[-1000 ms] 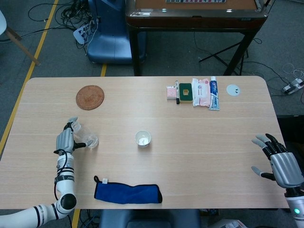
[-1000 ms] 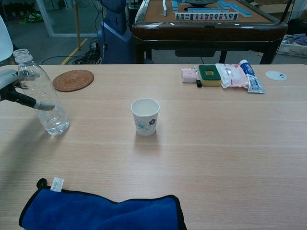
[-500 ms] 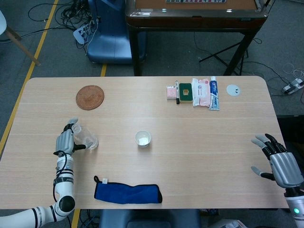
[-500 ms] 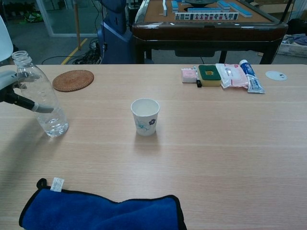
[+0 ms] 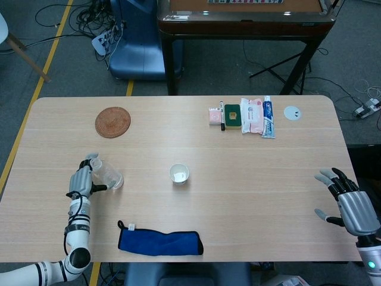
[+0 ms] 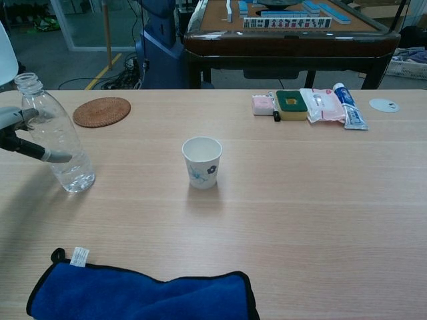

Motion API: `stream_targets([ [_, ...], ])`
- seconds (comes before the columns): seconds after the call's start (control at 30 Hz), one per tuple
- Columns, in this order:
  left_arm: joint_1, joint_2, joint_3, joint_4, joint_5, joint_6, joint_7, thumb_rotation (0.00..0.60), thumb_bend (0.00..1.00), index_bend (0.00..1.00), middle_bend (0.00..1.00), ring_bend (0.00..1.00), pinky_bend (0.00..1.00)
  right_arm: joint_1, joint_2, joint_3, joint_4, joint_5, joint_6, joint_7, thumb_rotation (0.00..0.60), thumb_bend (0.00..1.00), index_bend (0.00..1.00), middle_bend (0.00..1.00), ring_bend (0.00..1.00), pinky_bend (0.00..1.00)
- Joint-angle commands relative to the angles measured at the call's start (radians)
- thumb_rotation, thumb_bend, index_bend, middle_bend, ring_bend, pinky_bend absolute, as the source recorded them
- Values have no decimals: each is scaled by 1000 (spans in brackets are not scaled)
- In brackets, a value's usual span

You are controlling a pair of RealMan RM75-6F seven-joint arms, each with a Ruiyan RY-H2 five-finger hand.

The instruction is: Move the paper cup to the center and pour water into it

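A white paper cup point(image 5: 178, 173) with a floral print point(image 6: 202, 162) stands upright near the middle of the table. To its left a clear, uncapped water bottle point(image 5: 109, 174) stands on the table with a little water at its bottom point(image 6: 61, 143). My left hand point(image 5: 80, 179) holds the bottle from its left side, thumb across the front and a finger at the shoulder point(image 6: 20, 130). At the table's front right edge my right hand point(image 5: 351, 204) hangs with fingers spread and nothing in it, far from the cup.
A blue cloth point(image 5: 159, 242) lies along the front edge below the cup. A round woven coaster point(image 5: 112, 121) sits at the back left. A sponge point(image 5: 232, 116), a tissue pack, a toothpaste tube and a white disc point(image 5: 292, 112) lie at the back right.
The left hand and the bottle have drifted slightly left and toward the front edge. The cup and the right hand have not moved.
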Motion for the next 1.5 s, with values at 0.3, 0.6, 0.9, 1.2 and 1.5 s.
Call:
stream_targets([
  [0.3,0,9,13,-8,-13,-2,9,600,0,0,0,39,157,0,0,0,-1,0,0,-1,600,50,232,173,83,274],
  [0.6,29,46,40,-54,4,20,3,600,0,0,0,25,157,-1,1,-2,-2,-3,3,-2,600,50,232,173,83,274],
  [0.9,97,163,107,-146,92,43,-22,600,0,0,0,3,159,-5,5,-1,-9,-4,11,-12,600,50,232,173,83,274],
  [1.2,170,292,200,-164,289,49,-103,600,0,1,38,67,334,-8,3,-3,-21,-6,11,-48,600,50,241,173,83,274],
  [1.5,247,402,325,-124,533,72,-201,600,0,98,64,79,340,-16,4,0,-38,1,21,-91,600,50,260,173,83,274],
])
